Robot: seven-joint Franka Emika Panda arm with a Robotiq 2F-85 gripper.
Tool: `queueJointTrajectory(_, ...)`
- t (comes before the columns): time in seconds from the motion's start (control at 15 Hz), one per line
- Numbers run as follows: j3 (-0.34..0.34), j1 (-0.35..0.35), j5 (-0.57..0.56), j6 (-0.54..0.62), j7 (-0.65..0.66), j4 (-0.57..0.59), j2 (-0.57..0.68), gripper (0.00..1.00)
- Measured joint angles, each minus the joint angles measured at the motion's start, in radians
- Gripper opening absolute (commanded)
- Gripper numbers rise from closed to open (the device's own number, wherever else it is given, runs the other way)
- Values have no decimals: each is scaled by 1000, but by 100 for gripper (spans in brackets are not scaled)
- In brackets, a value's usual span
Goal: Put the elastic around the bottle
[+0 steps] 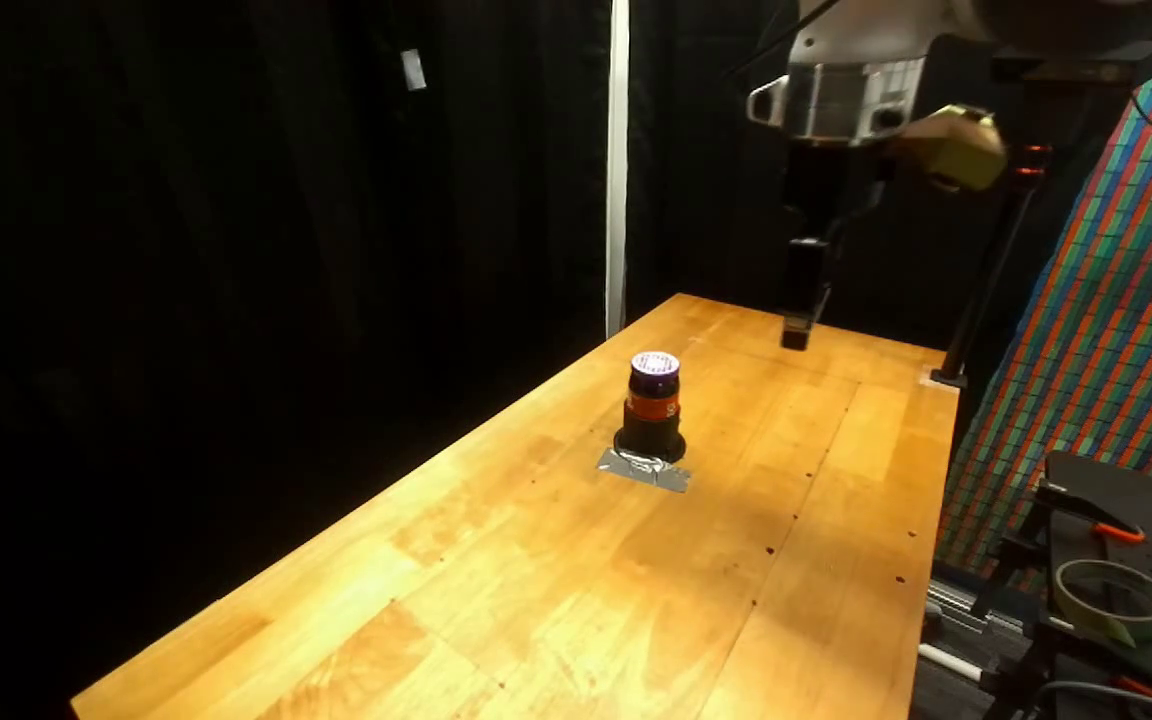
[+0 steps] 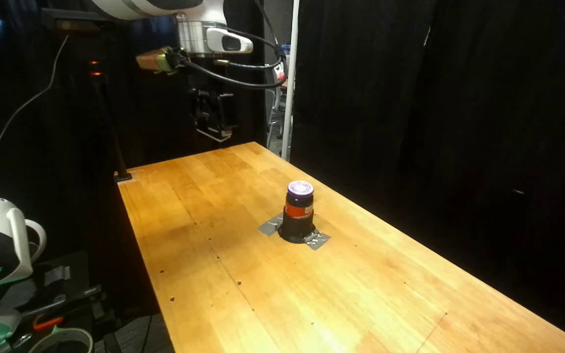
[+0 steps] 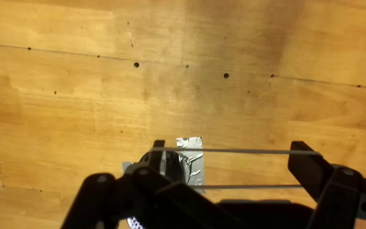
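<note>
The bottle (image 1: pixel 654 405) is small and dark with an orange-red band and a white-topped purple lid. It stands upright in a black holder (image 1: pixel 650 437), and also shows in an exterior view (image 2: pixel 299 210). In the wrist view only a bit of its patterned lid (image 3: pixel 134 223) shows at the bottom; the gripper hides the rest. My gripper (image 3: pixel 229 150) is open, high above the table and apart from the bottle, in both exterior views (image 1: pixel 798 335) (image 2: pixel 214 133). The thin grey elastic (image 3: pixel 246 151) is stretched around both fingers, its two strands spanning the gap.
Grey tape (image 1: pixel 642 470) fixes the holder to the wooden table (image 1: pixel 576 600). A black post (image 2: pixel 113 132) stands at a far table corner. A side table with a tape roll (image 1: pixel 1111 600) is beside the table. Black curtains (image 2: pixel 459 122) hang along a long side.
</note>
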Motion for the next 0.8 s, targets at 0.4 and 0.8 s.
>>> queueJointTrajectory(0.4,-61,0,-90,118,66,139,220,100)
queueJointTrajectory(0.8,-113,5,-89,274,60,228,363,100)
